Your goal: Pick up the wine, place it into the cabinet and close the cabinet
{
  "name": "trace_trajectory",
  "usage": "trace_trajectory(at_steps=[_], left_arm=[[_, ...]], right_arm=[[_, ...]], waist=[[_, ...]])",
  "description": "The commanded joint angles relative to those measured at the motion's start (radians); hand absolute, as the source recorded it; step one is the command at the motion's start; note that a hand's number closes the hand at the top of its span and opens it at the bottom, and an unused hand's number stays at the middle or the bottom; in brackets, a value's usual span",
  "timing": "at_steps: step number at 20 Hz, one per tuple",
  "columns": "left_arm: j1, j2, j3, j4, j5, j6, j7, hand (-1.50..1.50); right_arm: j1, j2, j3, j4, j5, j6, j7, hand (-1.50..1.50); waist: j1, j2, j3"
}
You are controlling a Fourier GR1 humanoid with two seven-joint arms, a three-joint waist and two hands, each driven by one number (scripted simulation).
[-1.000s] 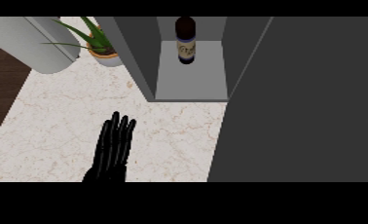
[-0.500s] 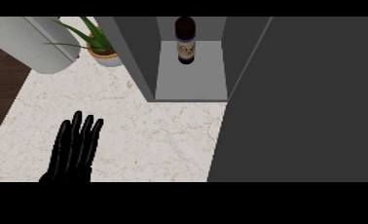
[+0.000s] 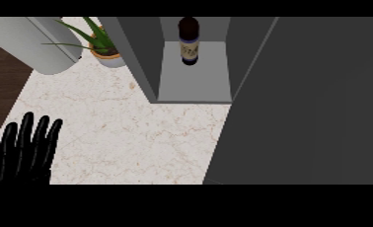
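Your left hand (image 3: pixel 27 149) has slid back to the lower left corner of the worktop (image 3: pixel 138 132), fingers straight, holding nothing. The wine (image 3: pixel 189 41) stands upright inside the cabinet (image 3: pixel 193 80). Its door (image 3: pixel 306 112) is still open; closing remains.

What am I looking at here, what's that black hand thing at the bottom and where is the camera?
The camera sits where a humanoid robot's head would be, looking steeply down at a kitchen counter with a pale marble top. The black shape at lower left is the robot's left hand, fingers straight and holding nothing. Its right hand is out of view. The grey box ahead is an open cabinet, and a dark wine bottle with a label already stands upright inside it. The big dark panel at the right is probably the cabinet door, not yet closed. At upper left is a small potted plant beside a grey rounded object.
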Motion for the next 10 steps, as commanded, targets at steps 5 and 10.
trace_trajectory(at_steps=[5, 10], left_arm=[[0.088, 0.062, 0.183, 0.004, 0.098, -0.139, 0.004, -1.50], [0.098, 0.122, 0.291, 0.045, 0.175, -0.235, 0.042, -1.50]], right_arm=[[-0.028, -0.001, 0.287, -0.111, 0.123, -0.112, 0.044, 1.50], [-0.105, -0.002, 0.420, 0.019, 0.194, -0.261, -0.028, 1.50]], waist=[[-0.003, -0.001, -0.001], [0.005, -0.004, -0.003]])
